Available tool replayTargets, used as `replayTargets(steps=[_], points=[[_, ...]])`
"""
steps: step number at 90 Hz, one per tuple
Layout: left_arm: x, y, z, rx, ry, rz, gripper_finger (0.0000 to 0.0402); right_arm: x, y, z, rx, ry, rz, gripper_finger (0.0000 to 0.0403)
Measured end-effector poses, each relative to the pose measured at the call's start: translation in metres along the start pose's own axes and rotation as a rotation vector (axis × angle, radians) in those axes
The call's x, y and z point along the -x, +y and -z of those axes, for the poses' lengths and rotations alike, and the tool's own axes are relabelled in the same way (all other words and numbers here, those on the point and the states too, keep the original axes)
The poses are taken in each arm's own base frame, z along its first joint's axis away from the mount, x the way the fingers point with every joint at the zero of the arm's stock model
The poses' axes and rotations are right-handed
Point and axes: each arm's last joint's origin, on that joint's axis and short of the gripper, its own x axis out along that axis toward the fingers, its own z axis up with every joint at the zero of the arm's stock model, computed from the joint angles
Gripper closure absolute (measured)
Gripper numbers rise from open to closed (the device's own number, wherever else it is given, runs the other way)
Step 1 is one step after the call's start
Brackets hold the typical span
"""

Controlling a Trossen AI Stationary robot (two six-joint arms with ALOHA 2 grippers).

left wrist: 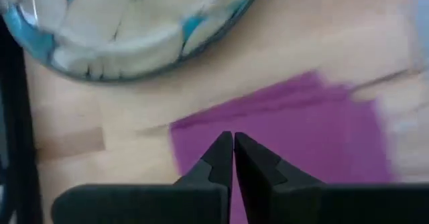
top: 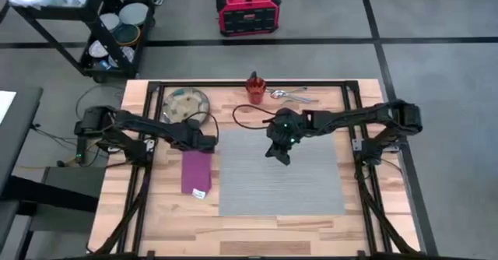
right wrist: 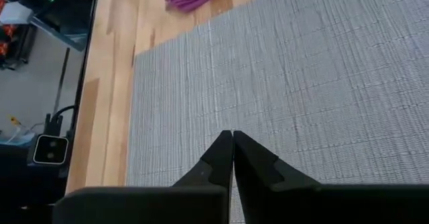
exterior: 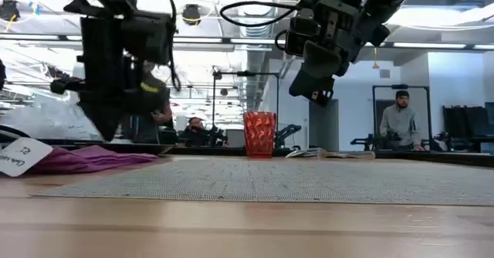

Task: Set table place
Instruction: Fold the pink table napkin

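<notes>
Plate (top: 187, 104), round, speckled and glossy, sits just beyond the left gripper (top: 208, 144), whose fingers are pressed together, empty, above the far end of the soft magenta napkin (top: 195, 173). Beside that lies the grey woven mat (top: 280, 178), rectangular and ribbed; the right gripper (top: 278, 152) hovers over its far edge, fingertips closed on nothing, with the ridged red cup (top: 255, 88) and steel cutlery (top: 292, 96) beyond it.

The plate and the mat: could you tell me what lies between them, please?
In the high view, the left end effector hangs between the plate and the mat, over the napkin's top end.
</notes>
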Motion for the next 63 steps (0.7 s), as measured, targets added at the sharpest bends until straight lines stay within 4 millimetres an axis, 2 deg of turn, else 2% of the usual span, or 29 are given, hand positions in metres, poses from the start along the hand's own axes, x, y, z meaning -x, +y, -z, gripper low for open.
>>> replayTargets(steps=[10, 20, 28, 40, 63], points=[[-0.018, 0.005, 0.011, -0.005, 0.066, 0.021, 0.0401, 0.000, 0.000, 0.000, -0.001, 0.003, 0.001, 0.0403], [-0.025, 0.013, 0.016, 0.025, 0.092, -0.007, 0.0401, 0.000, 0.000, 0.000, -0.003, 0.004, 0.001, 0.0403], [-0.014, 0.014, 0.015, 0.022, 0.075, 0.040, 0.0401, 0.000, 0.000, 0.001, -0.005, 0.008, 0.002, 0.0403], [0.017, 0.016, 0.001, 0.074, -0.056, 0.150, 0.0401, 0.000, 0.000, 0.001, -0.008, 0.009, 0.003, 0.0403], [0.028, 0.029, 0.002, -0.006, -0.021, 0.187, 0.0401, -0.001, 0.000, 0.002, -0.008, 0.011, 0.020, 0.0403]])
